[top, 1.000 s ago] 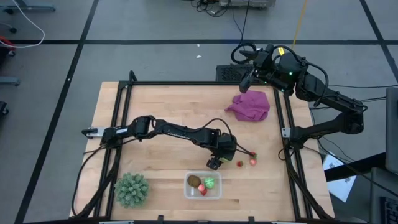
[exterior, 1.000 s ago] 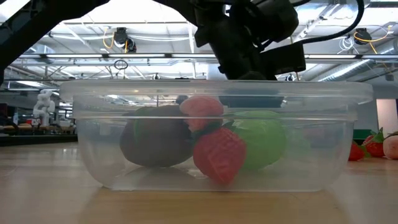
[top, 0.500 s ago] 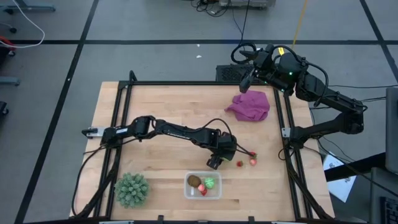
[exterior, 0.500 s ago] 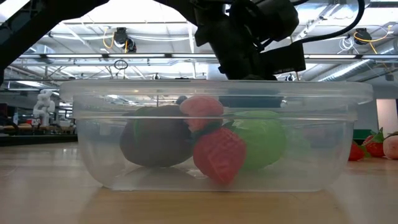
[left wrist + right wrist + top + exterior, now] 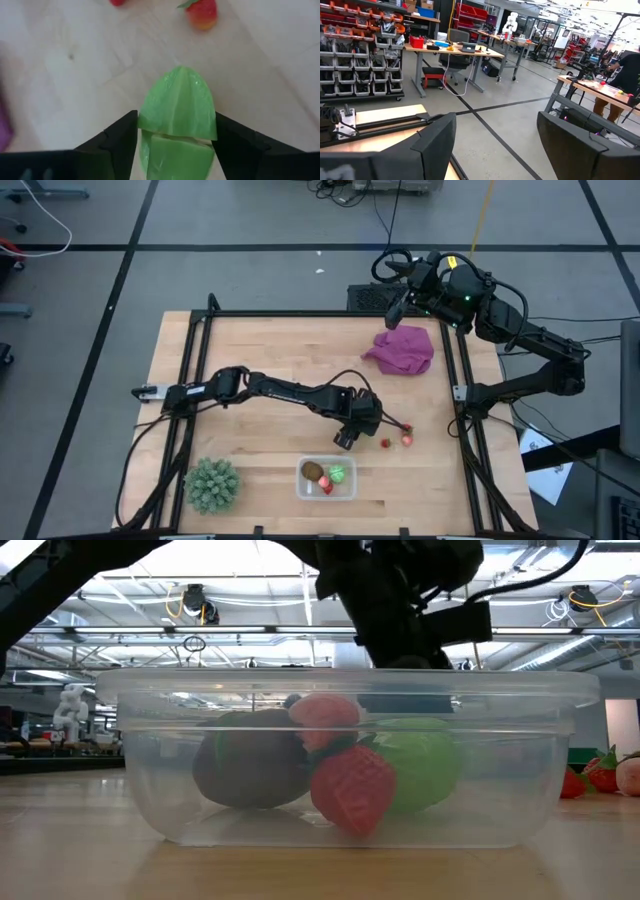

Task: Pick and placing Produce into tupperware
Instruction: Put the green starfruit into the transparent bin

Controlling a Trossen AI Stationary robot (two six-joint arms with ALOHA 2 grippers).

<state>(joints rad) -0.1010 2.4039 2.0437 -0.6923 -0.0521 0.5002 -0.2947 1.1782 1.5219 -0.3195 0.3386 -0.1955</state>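
At the near edge of the tabletop (image 5: 250,340), midway across, the tupperware (image 5: 326,478) already held a kiwi (image 5: 250,772), a green piece (image 5: 425,765) and strawberries (image 5: 352,788); a spiky plant (image 5: 212,484) stood near the front-left corner. Just behind the tupperware the left gripper (image 5: 347,440) hung low over the tabletop, its fingers (image 5: 117,145) closed on a second light-green piece (image 5: 178,112), which filled the gap between them in the left wrist view. Two loose strawberries (image 5: 396,442) lay just to its right, well short of the right edge. A purple cloth (image 5: 403,348) sat by the far-right corner, and the right gripper (image 5: 396,305) waited beyond the far edge, fingers set wide and empty.

The step in hand looked like carrying the green piece to the tupperware. Done well, it would mean keeping the grip firm, lifting enough to clear the rim, centring over the free space beside the fruit already inside, and letting go low so that nothing bounced out.

Against the frame half a second earlier, the left gripper had shifted only slightly, seeming to rise a touch in the low view; the tupperware, its contents and the right arm had not moved.
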